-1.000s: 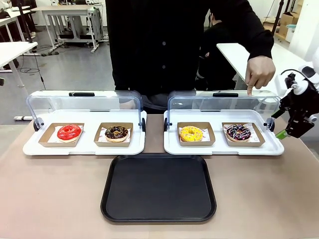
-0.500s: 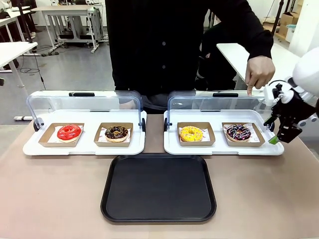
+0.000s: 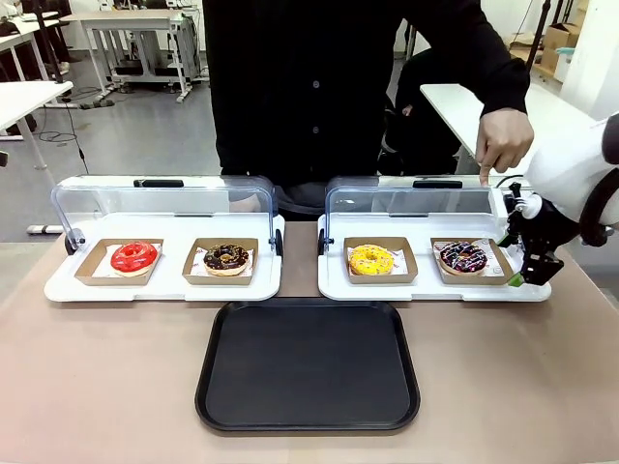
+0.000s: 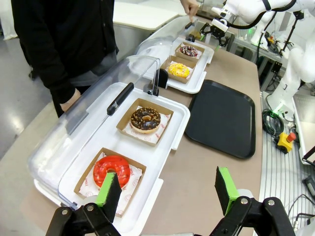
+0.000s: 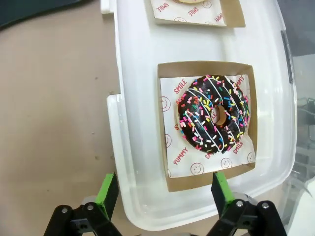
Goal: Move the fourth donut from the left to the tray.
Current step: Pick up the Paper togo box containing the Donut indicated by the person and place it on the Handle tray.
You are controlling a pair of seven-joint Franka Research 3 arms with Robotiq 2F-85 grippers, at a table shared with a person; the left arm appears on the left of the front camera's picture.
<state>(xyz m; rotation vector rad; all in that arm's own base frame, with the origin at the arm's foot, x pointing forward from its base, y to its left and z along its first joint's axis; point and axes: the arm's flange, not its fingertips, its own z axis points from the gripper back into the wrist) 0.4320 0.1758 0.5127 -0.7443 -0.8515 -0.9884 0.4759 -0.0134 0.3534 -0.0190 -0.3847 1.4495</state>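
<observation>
The fourth donut (image 3: 464, 257) sits beyond the black tray (image 3: 308, 365) and off to its right. It rests in a small brown cardboard holder (image 3: 498, 275) on a white lidded tray (image 3: 530, 290) whose clear dome is tipped back. Farther beyond the black tray, a person's hand (image 3: 503, 140) points a finger down toward it.

The right claw (image 3: 522, 275) hangs at the holder's outer end, farther right of the black tray. From its wrist camera the green-padded fingers are spread wide and hold nothing, with the holder's near edge between them.

The donut looks light and soft, and its chocolate icing and sprinkles would smear under a pinch. I'd take the holder by its wall instead and keep it level, since thin card may buckle and the donut could slide on its paper liner (image 5: 175, 147).

That liner carries red print reading "SMILE" and "YUMMY" among little smiley faces. The print on its far corners is probably the same words, but it is too skewed to be sure.

The left claw (image 4: 167, 187) is also spread and empty above the bench (image 3: 116, 387), well left of the black tray.
</observation>
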